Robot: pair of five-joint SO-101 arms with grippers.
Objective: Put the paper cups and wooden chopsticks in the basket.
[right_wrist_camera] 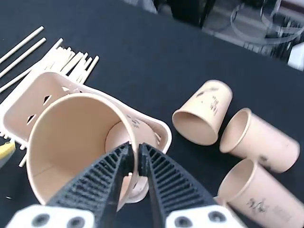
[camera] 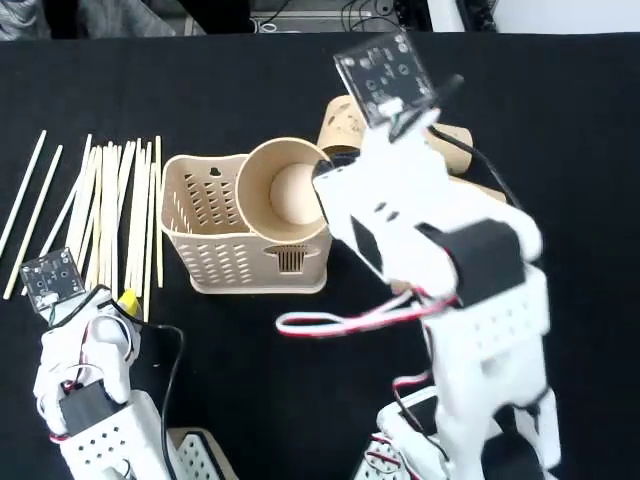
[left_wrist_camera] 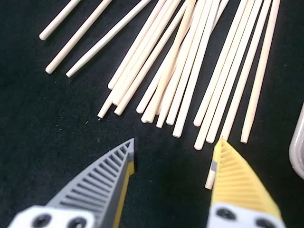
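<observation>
As my right gripper (right_wrist_camera: 134, 151) has its black jaws clamped on the rim of a paper cup (right_wrist_camera: 66, 142), one finger is inside the cup and the other outside. This cup sits tilted in the basket (right_wrist_camera: 26, 97), at the end which is nearer to the other cups, with its mouth turned upward. At least four more cups (right_wrist_camera: 204, 111) lie on their sides on the black table (camera: 250, 90), near that end of the basket and close together. My left gripper (left_wrist_camera: 175, 142) has its jaws apart, one grey and one yellow, and it holds nothing. It hangs low over the near ends of the wooden chopsticks (left_wrist_camera: 190, 71), which lie spread on the table at the other side of the basket. One stick end is just beside the yellow finger.
</observation>
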